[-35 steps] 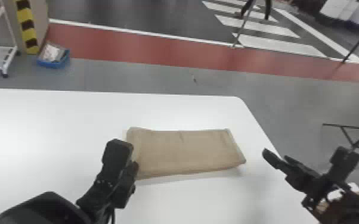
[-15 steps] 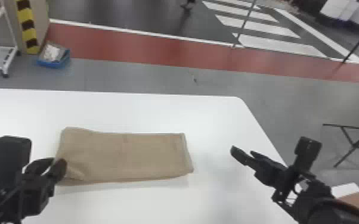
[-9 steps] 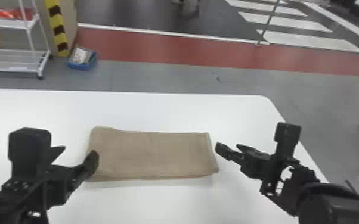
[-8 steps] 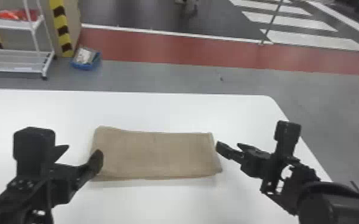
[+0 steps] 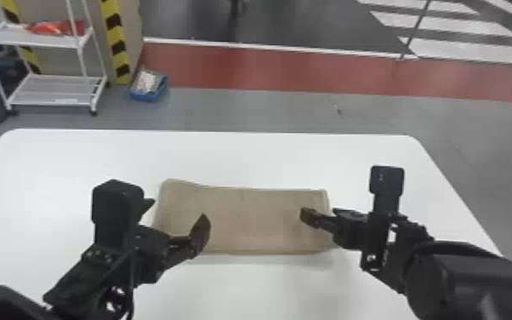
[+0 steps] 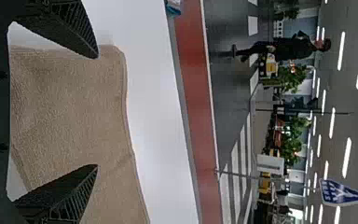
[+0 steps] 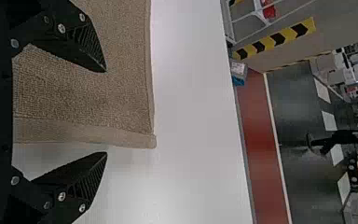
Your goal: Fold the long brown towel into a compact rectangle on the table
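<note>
The brown towel (image 5: 246,221) lies on the white table as a flat, folded rectangle, its long sides running left to right. My left gripper (image 5: 176,208) is open over the towel's left end. My right gripper (image 5: 319,215) stands at the towel's right end. In the left wrist view, the open left gripper (image 6: 97,111) has the towel (image 6: 70,102) below and between its fingers. In the right wrist view, the right gripper (image 7: 106,116) is open, one finger over the towel (image 7: 88,84) and the other over bare table beyond its hemmed end.
The white table (image 5: 268,157) extends around the towel on all sides, with rounded far corners. Beyond it on the floor stand a white shelf cart (image 5: 55,91) and a blue bin (image 5: 149,87), at the back left.
The head view has swung left. My left gripper has moved from beside the towel's left end to over it, and my right gripper has come in from the right to the other end.
</note>
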Controlling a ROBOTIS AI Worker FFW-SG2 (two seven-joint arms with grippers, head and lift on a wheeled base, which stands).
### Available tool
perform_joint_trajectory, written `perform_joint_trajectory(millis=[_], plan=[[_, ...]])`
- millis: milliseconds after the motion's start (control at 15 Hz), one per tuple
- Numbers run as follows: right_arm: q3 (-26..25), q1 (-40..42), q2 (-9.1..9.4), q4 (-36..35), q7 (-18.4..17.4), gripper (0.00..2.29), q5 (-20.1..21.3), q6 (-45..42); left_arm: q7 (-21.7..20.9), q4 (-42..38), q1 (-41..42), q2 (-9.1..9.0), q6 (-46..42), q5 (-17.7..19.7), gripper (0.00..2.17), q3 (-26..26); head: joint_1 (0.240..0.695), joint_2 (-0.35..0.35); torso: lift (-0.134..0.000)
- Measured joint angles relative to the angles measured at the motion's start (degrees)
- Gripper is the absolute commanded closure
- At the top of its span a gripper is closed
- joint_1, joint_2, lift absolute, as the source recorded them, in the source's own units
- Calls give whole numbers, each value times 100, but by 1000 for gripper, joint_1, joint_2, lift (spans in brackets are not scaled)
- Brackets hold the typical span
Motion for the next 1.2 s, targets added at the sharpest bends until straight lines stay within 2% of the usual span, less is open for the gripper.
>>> perform_joint_trajectory(millis=[267,333,467,533,667,867,1067,1200], plan=[[69,-187,-3,155,-101,407,61,474,-87,100,-85,20,-60,-9,46,-108,695,-182,-124],[92,-224,-4,173,-120,475,66,589,-93,100,-88,22,-61,-9,46,-113,695,-183,-124],[131,-278,-4,183,-124,775,72,737,-112,84,-79,22,-71,-9,46,-127,695,-181,-124],[142,-291,-7,183,-108,998,68,783,-114,77,-70,23,-82,-10,46,-133,695,-181,-124],[132,-298,-27,186,8,1237,30,856,-135,74,-63,23,-130,-31,43,-149,695,-179,-124],[35,-281,-50,183,186,1237,-176,952,-239,180,-107,0,-259,-118,43,-237,695,-181,-124],[-48,-197,-60,77,217,1237,-414,946,-400,618,-295,-70,-797,-95,90,-416,695,-194,-124],[-80,-157,-78,-40,220,1237,-498,918,-399,1075,-535,-131,-981,-79,518,-593,695,-206,-124]])
